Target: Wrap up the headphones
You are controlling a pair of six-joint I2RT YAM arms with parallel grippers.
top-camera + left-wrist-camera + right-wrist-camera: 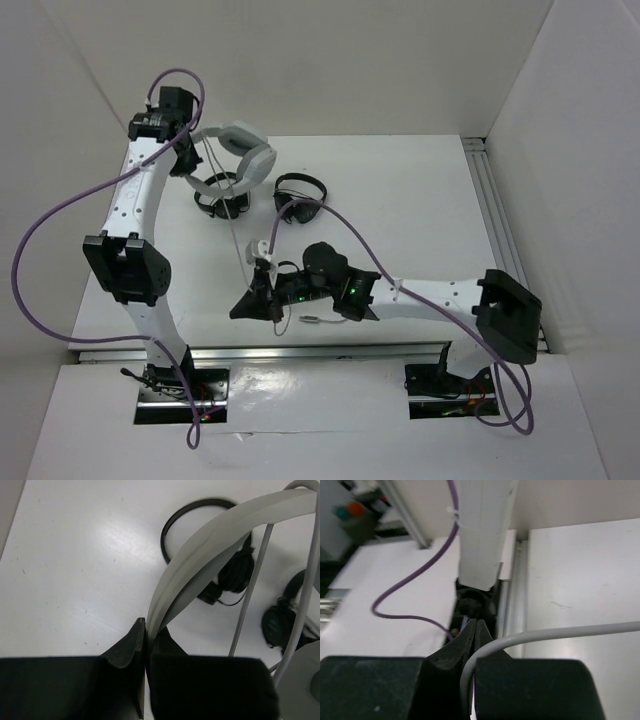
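L pincer (145, 626) clamped on headphones (225, 525) band, 11 o'clock of table (420, 200); R pincer (475, 626) pinching cable (560, 631), ~7 o'clock.

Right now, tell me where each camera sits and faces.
Top: above and behind, looking down on the table; the left arm and right arm show.
Left wrist: looks past the left gripper, shut on the headphones, down at the table.
Right wrist: faces the left arm's base; the right gripper pinches the cable.
Top and left wrist share the headphones.
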